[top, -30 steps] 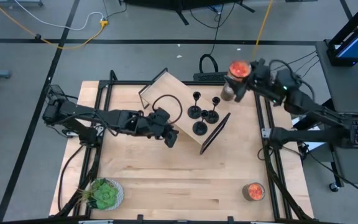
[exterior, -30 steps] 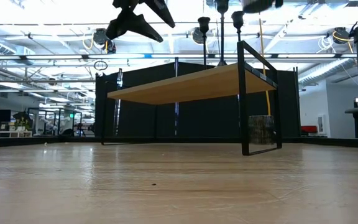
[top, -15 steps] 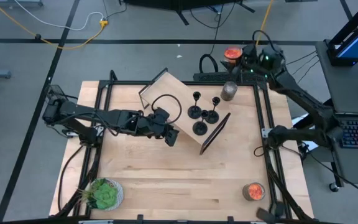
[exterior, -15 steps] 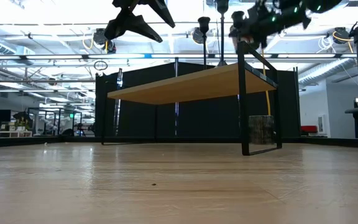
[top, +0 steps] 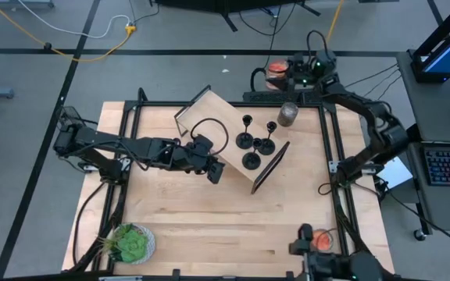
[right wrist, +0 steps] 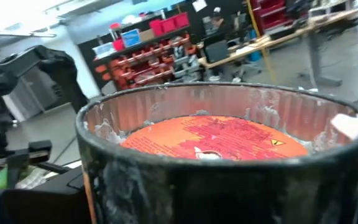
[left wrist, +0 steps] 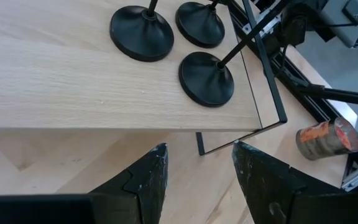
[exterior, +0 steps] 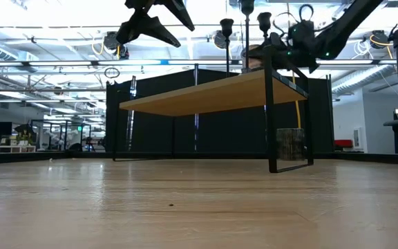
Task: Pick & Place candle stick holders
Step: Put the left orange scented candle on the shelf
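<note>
Three matte-black candle stick holders (top: 253, 147) stand by their round bases (left wrist: 206, 77) on a raised wooden shelf (top: 209, 117) with a black frame. My left gripper (left wrist: 197, 154) hovers open over the table just left of the shelf (top: 214, 170), its fingers pointing toward the holders, with nothing between them. My right gripper (top: 297, 70) is beyond the table's far edge, shut on a round jar with an orange-red top (top: 278, 72). That jar fills the right wrist view (right wrist: 229, 149). My right gripper holds the orange-topped jar by its side wall (top: 286, 74), coming at it about level from the table's right. The jar is lifted clear beyond the far edge, its top facing roughly up. The jar itself hides the fingers in the wrist view.
A grey cylindrical jar (top: 287, 114) stands at the table's far edge, right of the shelf. Another orange-topped jar (top: 319, 239) sits at the near right corner and a green plant (top: 131, 243) at the near left. The bare wood in the middle is free.
My right gripper has swung with the orange-topped jar from above the grey jar toward the far edge and leftward, past the table's rim, sinking and turning its wrist as it went. It has kept its hold on the jar.
</note>
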Controlling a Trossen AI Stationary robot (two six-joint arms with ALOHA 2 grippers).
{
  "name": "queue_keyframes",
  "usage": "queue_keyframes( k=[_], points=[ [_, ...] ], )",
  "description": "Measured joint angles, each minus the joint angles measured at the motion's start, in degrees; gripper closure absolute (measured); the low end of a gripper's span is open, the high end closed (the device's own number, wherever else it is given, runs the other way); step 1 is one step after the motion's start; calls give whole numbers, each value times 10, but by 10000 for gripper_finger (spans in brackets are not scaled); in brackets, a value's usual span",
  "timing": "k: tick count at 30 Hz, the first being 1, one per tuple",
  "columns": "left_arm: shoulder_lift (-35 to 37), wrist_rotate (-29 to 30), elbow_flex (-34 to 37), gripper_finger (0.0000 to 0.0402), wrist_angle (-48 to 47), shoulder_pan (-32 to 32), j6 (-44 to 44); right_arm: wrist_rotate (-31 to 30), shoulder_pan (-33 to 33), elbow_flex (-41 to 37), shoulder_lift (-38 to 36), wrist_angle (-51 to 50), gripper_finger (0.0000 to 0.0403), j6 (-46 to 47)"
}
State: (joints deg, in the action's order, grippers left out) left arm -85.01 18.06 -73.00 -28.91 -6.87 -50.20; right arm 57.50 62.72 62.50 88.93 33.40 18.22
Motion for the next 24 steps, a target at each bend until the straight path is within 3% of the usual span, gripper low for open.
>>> queue_keyframes(
  k=[17,24],
  points=[
    [0,-1,0,213,0,1,62,9,-72,0,67,72,69,13],
    [0,-2,0,213,0,1,66,42,-82,53,114,76,69,20]
  ],
)
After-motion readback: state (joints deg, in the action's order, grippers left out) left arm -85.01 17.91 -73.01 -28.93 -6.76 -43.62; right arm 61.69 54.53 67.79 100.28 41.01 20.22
